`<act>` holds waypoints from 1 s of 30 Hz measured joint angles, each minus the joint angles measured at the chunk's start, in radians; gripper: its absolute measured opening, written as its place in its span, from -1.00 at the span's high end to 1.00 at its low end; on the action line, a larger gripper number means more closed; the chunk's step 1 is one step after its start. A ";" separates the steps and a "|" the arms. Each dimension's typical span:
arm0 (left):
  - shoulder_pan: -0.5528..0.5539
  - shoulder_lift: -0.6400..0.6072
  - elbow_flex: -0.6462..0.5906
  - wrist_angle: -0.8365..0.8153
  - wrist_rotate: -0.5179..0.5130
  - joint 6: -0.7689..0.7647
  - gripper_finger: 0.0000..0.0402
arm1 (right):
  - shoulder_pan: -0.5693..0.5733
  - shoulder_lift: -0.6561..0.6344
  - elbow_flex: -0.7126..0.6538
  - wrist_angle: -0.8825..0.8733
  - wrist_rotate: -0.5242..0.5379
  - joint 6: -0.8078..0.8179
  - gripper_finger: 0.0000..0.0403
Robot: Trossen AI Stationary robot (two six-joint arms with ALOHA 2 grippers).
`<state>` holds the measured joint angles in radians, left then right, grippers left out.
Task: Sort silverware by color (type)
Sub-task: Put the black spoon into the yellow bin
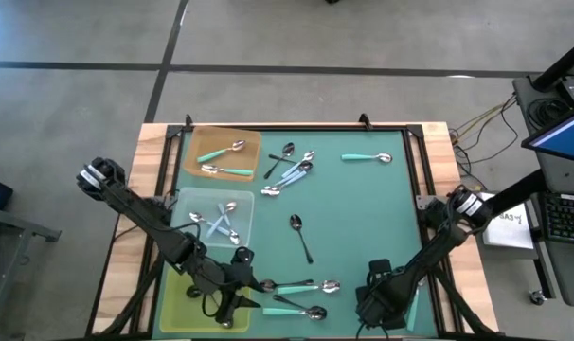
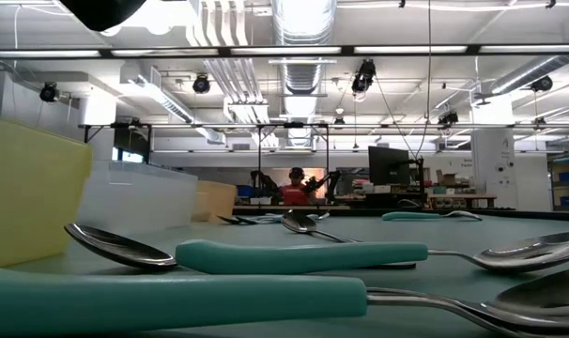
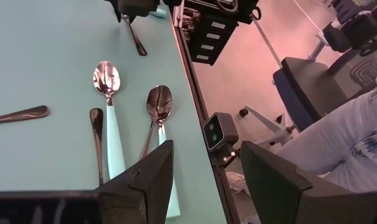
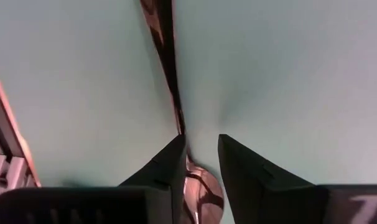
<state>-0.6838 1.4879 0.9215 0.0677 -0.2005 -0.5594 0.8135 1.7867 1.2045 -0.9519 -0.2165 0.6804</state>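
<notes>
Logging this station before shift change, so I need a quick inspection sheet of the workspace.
Surface: green mat on a wooden table.
Job's things: teal spoons in the tan tray; blue spoons in the clear tray; others loose.
Clutter: nothing seen.
Hands: left hand open above the near spoons; right hand part open at a spoon.
Cables: bundle right of the table.
Surroundings: desk with keyboard; a person's leg.

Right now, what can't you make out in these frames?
- Right gripper, right wrist view: its fingers cover the spoon; grip unclear.
- Same spoon, high view: hidden under the right arm.
- Yellow tray, high view: left arm covers the contents.
- Clear tray, low view: wall hides the inside.
</notes>
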 joint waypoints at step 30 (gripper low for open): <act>0.016 0.000 0.000 -0.008 -0.029 0.008 0.16 | 0.065 0.001 0.001 0.102 0.034 0.070 0.59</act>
<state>-0.6680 1.4879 0.9217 0.0593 -0.2295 -0.5510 0.8787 1.7874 1.2056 -0.8500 -0.1824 0.7502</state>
